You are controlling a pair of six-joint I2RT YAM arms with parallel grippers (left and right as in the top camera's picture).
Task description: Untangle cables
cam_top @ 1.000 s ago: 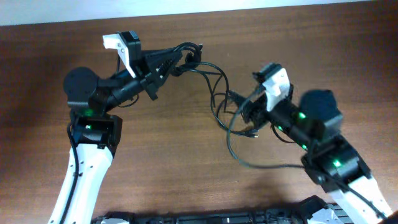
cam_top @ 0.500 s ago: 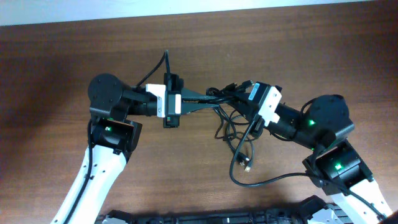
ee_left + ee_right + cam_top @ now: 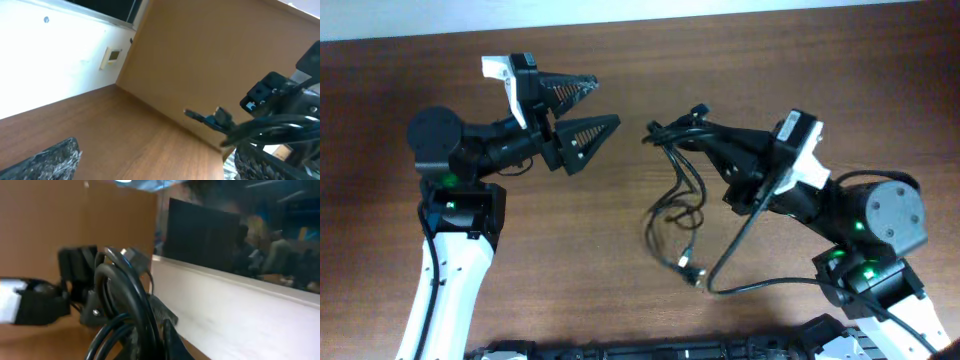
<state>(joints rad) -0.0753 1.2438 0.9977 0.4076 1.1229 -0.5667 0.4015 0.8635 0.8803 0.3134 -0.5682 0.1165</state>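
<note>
Black cables [image 3: 128, 302] dangle in loops below our right gripper [image 3: 667, 134], which we see clamped on their bundle. Well apart from that gripper, our left gripper [image 3: 605, 100] stands wide apart.

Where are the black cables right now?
Overhead, the cables sit right of centre, their top end pinched in the right gripper, loops hanging down above the table; the open left gripper is apart, to their left.

Left hand [image 3: 605, 100] let go of cables [image 3: 672, 137], opened, drew back
</note>
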